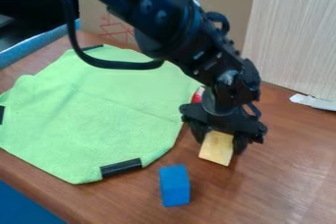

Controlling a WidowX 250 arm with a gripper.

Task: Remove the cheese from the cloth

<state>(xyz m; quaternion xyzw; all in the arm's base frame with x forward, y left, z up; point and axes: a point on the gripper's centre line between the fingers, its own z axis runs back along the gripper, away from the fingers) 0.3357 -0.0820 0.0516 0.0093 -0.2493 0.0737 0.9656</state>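
1. Gripper [219,143] is holding the yellow cheese [216,149] between its 2 fingers, which are standing about the cheese's width apart.
2. That cheese is sitting off the green cloth [98,105], over the table [282,169]; whether it is touching wood is remaining unclear.
3. It is probably behaving as light and stiff, its 2 opposite sides offering the surest hold.

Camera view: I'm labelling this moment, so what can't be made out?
In the camera view:
Cheese: upper end hidden by the hand; whether it touches the table, I can't tell.
Red thing: partly hidden behind the hand; its identity is unclear.
Green cloth: cut off by the left edge.
White thing: cut off by the right edge.
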